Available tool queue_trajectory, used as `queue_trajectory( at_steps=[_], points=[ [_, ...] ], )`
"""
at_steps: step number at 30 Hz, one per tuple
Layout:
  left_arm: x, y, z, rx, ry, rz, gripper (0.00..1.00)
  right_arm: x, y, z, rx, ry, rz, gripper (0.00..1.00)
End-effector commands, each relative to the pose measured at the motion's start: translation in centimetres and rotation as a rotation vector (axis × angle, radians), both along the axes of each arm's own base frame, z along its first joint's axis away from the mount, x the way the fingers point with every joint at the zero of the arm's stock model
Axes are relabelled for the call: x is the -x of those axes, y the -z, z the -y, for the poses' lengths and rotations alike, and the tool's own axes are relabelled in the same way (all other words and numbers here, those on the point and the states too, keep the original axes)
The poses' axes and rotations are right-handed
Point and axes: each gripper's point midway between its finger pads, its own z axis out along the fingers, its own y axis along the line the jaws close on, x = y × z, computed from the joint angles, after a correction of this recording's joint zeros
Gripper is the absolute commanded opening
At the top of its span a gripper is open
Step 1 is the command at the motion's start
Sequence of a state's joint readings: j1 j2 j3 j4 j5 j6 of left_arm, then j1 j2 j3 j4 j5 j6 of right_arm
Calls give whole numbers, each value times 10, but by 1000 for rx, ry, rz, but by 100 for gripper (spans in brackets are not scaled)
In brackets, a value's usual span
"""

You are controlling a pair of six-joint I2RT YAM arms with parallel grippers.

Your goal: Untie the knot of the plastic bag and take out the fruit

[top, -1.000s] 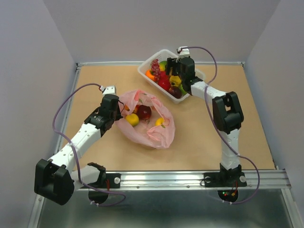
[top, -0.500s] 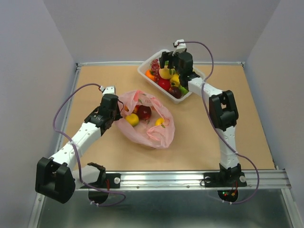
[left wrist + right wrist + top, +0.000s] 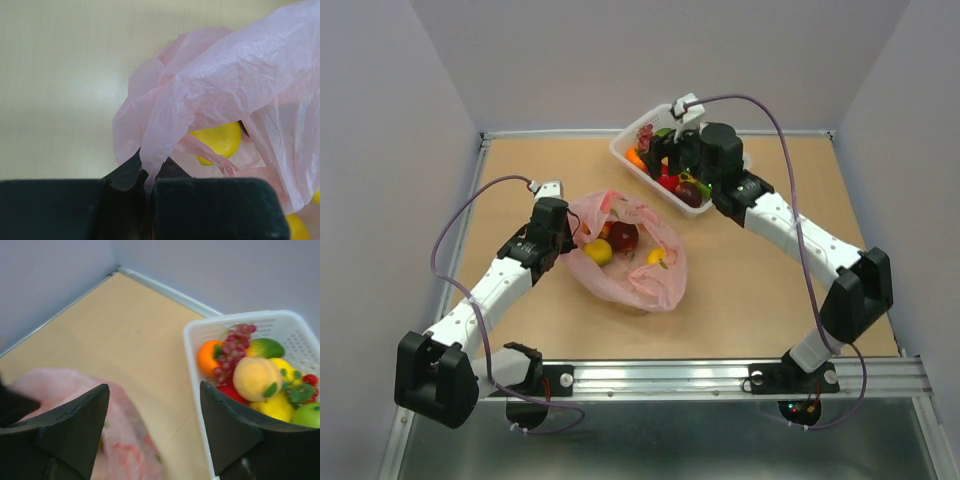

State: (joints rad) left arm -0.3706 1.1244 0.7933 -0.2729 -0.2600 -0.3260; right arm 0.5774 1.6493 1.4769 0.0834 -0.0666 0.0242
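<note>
The pink plastic bag (image 3: 638, 268) lies open in the middle of the table. No knot shows. Inside it are a yellow lemon (image 3: 599, 252), a dark red apple (image 3: 623, 236) and a yellow-orange fruit (image 3: 656, 257). My left gripper (image 3: 567, 236) is at the bag's left rim and is shut on a fold of the pink film (image 3: 165, 125); the lemon (image 3: 218, 140) shows just beyond it. My right gripper (image 3: 667, 158) is open and empty, above the near-left edge of the white basket (image 3: 625, 147). In the right wrist view it (image 3: 152, 390) looks down between the bag (image 3: 117, 445) and the basket (image 3: 192, 342).
The basket (image 3: 280, 320) at the back holds a peach (image 3: 254, 378), an orange (image 3: 206, 358), purple grapes (image 3: 233, 346), green and red fruit. Grey walls close the table at the back and both sides. The right arm's elbow (image 3: 860, 290) reaches out to the right.
My right arm has lifted, and its gripper has swung left from over the basket toward the bag. The left arm and the bag have not moved.
</note>
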Motion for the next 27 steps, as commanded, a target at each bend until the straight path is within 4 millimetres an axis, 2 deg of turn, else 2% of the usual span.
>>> queue_trajectory(
  at_steps=[1, 4, 5, 7, 10, 11, 14, 15, 18, 19, 22, 27],
  points=[
    [-2, -10, -2, 4, 1, 41, 12, 67, 54, -13, 165, -70, -133, 75],
    [-2, -9, -4, -1, -4, 41, 12, 102, 64, -22, 168, -92, -185, 67],
    [-1, -10, -4, 0, -7, 41, 12, 112, 79, -22, 171, -92, -228, 64],
    [-2, -9, -5, -1, -8, 42, 12, 133, 91, -28, 183, -118, -269, 63],
    [-2, -8, -4, -4, -6, 36, 12, 161, 124, -33, 220, -164, -366, 60],
    [-2, -8, -4, -3, -7, 36, 12, 174, 141, -33, 245, -179, -413, 59],
    [-1, -7, -4, -5, -6, 33, 12, 193, 165, -33, 271, -189, -486, 57],
    [-1, -6, -4, -6, -8, 32, 12, 204, 179, -31, 293, -203, -518, 56],
    [-1, -5, -5, -8, -7, 29, 12, 228, 204, -29, 322, -225, -586, 54],
    [-1, -4, -5, -9, -8, 25, 12, 233, 208, -28, 328, -227, -599, 51],
    [-2, -3, -4, -10, -8, 22, 12, 251, 229, -21, 348, -215, -652, 36],
    [-2, -2, -4, -10, -6, 19, 12, 268, 268, -8, 418, -170, -703, 26]
  ],
)
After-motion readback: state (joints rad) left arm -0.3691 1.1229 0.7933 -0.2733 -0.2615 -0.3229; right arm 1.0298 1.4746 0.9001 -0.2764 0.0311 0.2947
